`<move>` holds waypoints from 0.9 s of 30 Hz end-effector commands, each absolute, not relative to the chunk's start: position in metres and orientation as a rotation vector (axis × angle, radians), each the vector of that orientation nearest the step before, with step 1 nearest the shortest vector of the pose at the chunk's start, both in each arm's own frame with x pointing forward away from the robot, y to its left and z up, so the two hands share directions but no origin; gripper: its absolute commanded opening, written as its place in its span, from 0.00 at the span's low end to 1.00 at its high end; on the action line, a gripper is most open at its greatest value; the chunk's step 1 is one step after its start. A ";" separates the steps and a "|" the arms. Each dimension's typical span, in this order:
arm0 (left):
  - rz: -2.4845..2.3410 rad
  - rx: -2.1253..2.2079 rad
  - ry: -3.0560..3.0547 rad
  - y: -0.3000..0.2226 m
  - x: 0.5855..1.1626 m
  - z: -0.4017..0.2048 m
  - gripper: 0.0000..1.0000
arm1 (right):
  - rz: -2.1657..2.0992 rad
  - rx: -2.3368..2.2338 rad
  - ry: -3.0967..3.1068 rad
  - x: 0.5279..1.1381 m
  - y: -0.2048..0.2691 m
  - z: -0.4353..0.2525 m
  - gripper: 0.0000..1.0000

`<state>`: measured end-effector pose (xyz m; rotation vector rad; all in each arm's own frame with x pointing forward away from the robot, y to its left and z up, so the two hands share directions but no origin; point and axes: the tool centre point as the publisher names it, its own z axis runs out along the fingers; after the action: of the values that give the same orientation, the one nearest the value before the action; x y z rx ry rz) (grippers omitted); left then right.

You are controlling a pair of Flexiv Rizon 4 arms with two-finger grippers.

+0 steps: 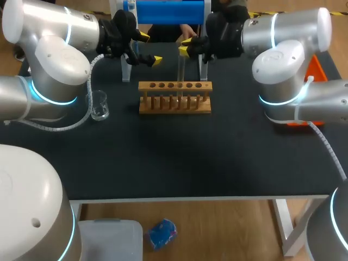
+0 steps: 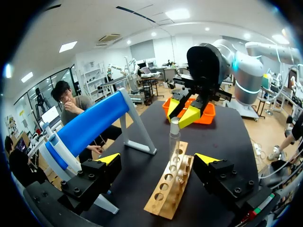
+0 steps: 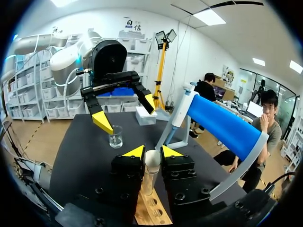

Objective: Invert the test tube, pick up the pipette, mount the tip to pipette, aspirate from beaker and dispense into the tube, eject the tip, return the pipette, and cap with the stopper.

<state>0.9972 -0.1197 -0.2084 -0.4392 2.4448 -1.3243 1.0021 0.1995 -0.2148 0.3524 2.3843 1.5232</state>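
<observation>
Nearest to us on the table [image 1: 174, 163] is the beaker [image 1: 99, 106], upright near the left edge and well apart from everything else. Just beyond it, about midway between the left and right edges, lies the wooden rack [image 1: 174, 104], its row of holes running left to right.

The tube [image 1: 180, 68] stands upright over the rack, and its lower end reaches one of the holes. We cannot tell how deep it sits. Our right gripper [image 1: 185, 45] is clamped on the tube's top. In the right wrist view its two yellow tips press the rounded end from both sides [image 3: 151, 152], with the tube [image 3: 150, 175] running down to the rack [image 3: 151, 210] beneath.

Our left gripper [image 1: 149, 48] hangs to the left of the tube, above the rack's left end, with its fingers spread wide and nothing between them. From its own wrist we see the rack [image 2: 165, 198] below the gap in our gripper [image 2: 158, 158]. Ahead are the tube [image 2: 174, 142] and the right gripper [image 2: 182, 115] on top of it.

An orange box [image 1: 315, 70] sits at the right edge behind our right arm.

Farthest, at the far edge, the white-and-blue pipette [image 1: 168, 11] hangs on its blue and grey-white stand [image 1: 126, 68].
</observation>
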 end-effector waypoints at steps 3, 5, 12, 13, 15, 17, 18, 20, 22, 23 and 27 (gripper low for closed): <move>-1.321 -0.440 2.450 -0.120 0.998 -0.208 1.00 | 1.522 0.355 2.396 1.002 0.200 -0.218 0.00; -1.321 -0.440 2.450 -0.120 0.998 -0.208 1.00 | 1.520 0.354 2.402 1.001 0.200 -0.220 0.00; -1.321 -0.440 2.450 -0.120 0.998 -0.208 1.00 | 1.511 0.356 2.412 1.000 0.200 -0.222 0.00; -1.321 -0.440 2.450 -0.120 0.998 -0.208 1.00 | 1.510 0.356 2.412 1.001 0.200 -0.222 0.00; -1.321 -0.440 2.450 -0.120 0.998 -0.208 1.00 | 1.508 0.356 2.412 1.001 0.200 -0.222 0.00; -1.321 -0.440 2.450 -0.120 0.998 -0.208 1.00 | 1.507 0.355 2.413 1.000 0.200 -0.223 0.00; -1.321 -0.440 2.450 -0.120 0.998 -0.208 1.00 | 1.505 0.355 2.415 1.000 0.200 -0.224 0.00; -1.321 -0.440 2.450 -0.120 0.998 -0.208 1.00 | 1.503 0.356 2.418 1.000 0.200 -0.226 0.00; -1.321 -0.440 2.450 -0.120 0.998 -0.208 1.00 | 1.502 0.356 2.421 1.000 0.200 -0.228 0.00; -1.321 -0.440 2.450 -0.120 0.998 -0.208 1.00 | 1.500 0.355 2.423 1.000 0.201 -0.228 0.00; -1.321 -0.440 2.450 -0.120 0.998 -0.208 1.00 | 1.487 0.349 2.436 0.998 0.201 -0.232 0.00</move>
<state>0.9972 -0.1197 -0.2084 -0.4392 2.4448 -1.3243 0.9971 0.2008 -0.2303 0.3514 2.4271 1.4970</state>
